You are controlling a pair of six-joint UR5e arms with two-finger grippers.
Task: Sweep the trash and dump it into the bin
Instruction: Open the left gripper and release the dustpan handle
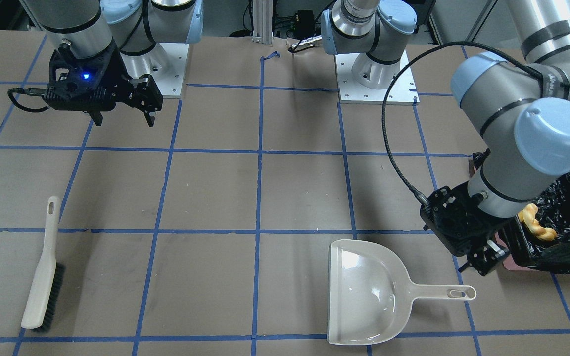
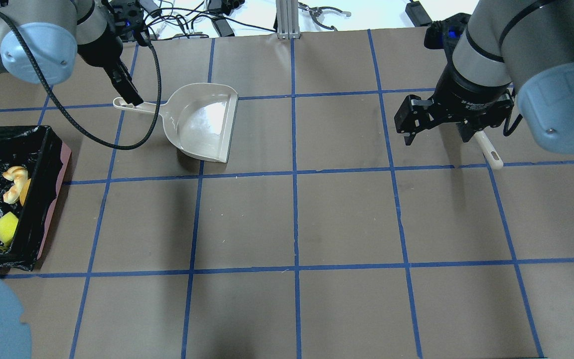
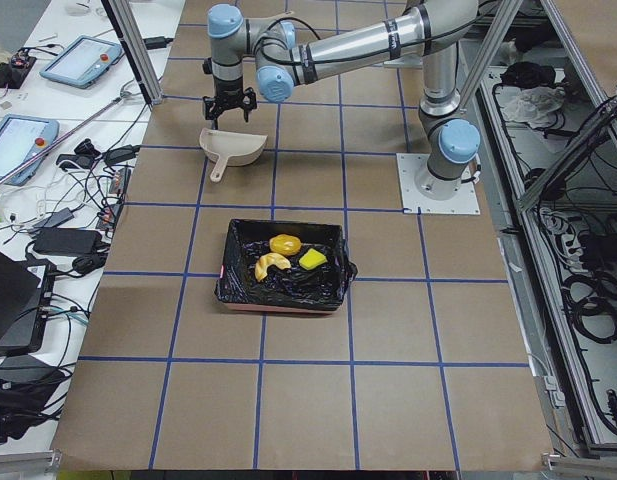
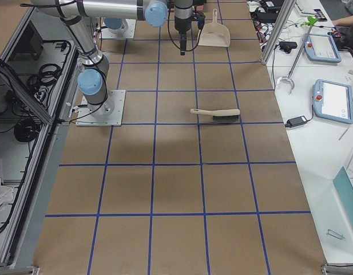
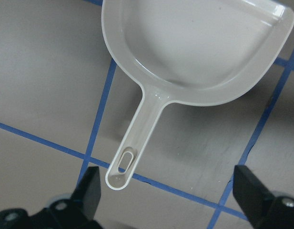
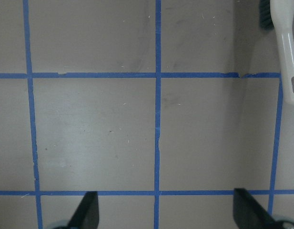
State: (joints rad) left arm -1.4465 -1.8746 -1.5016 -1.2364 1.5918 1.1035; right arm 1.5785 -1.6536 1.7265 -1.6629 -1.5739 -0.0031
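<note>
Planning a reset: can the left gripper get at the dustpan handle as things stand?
Probably yes. The left gripper hangs open high above the dustpan handle. Nothing rests on or beside the handle.

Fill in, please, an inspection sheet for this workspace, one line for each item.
Surface: table covered with brown paper, with a blue tape grid.
Job's things: yellow wedge, lump and crescent all lie in the bin; the dustpan is empty and flat on the table; the brush lies apart from it.
Clutter: nothing seen.
Grippers: left gripper open over the end of the dustpan's handle, holding nothing; right gripper open and empty, above the table.
Cables: black cable hangs in a loop from the left wrist.
Surroundings: teach pendants and loose wires on the side benches.
</note>
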